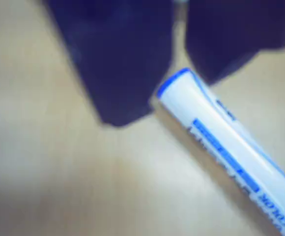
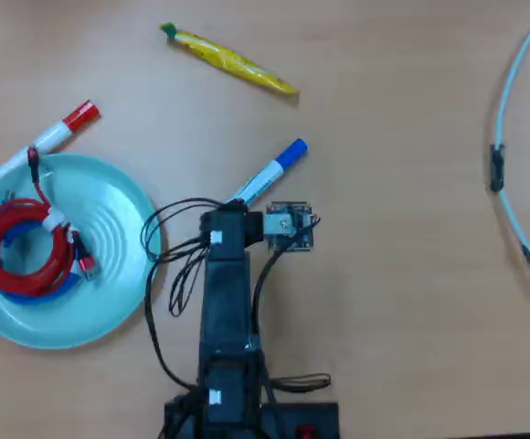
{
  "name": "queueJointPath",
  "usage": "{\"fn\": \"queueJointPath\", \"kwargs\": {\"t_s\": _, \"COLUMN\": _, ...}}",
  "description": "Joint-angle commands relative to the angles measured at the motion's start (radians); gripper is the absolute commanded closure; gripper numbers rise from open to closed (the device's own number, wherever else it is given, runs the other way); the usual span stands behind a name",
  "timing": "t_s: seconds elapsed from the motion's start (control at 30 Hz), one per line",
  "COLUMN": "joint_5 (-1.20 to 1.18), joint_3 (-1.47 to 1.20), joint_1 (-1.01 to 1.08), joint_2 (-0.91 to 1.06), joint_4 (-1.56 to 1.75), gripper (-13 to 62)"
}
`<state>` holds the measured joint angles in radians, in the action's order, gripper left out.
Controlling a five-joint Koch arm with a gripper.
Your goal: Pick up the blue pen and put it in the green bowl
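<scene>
Overhead view: blue pen (image 2: 271, 172) lies diagonally, cap up-right; pincer (image 1: 174, 101) jaws spread around its tail end

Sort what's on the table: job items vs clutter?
Job:
blue pen, lying on the table by the gripper
green bowl, left in the overhead view

Clutter:
red-capped marker at the bowl's rim
coiled red cable inside the bowl
yellow packet
white cable at the right edge
</scene>
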<state>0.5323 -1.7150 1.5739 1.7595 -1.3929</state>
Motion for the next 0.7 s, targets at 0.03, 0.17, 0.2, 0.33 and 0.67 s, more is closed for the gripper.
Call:
{"fn": "queueJointPath", "kwargs": {"t_s": 0.03, "joint_5": 0.072, "joint_3": 0.17, "joint_1": 0.021, "joint_2": -0.06, "joint_4": -0.021, "gripper": 27.8}}
{"fn": "queueJointPath", "kwargs": {"t_s": 0.17, "joint_5": 0.138, "joint_3": 0.293, "joint_1": 0.031, "joint_2": -0.179, "joint_4": -0.077, "gripper": 22.4}}
{"fn": "queueJointPath", "kwargs": {"t_s": 0.2, "joint_5": 0.161, "joint_3": 0.328, "joint_1": 0.034, "joint_2": -0.209, "joint_4": -0.094, "gripper": 21.9}}
{"fn": "queueJointPath", "kwargs": {"t_s": 0.33, "joint_5": 0.276, "joint_3": 0.425, "joint_1": 0.041, "joint_2": -0.299, "joint_4": -0.135, "gripper": 21.4}}
{"fn": "queueJointPath", "kwargs": {"t_s": 0.67, "joint_5": 0.319, "joint_3": 0.443, "joint_1": 0.023, "joint_2": -0.414, "joint_4": -0.132, "gripper": 7.1}}
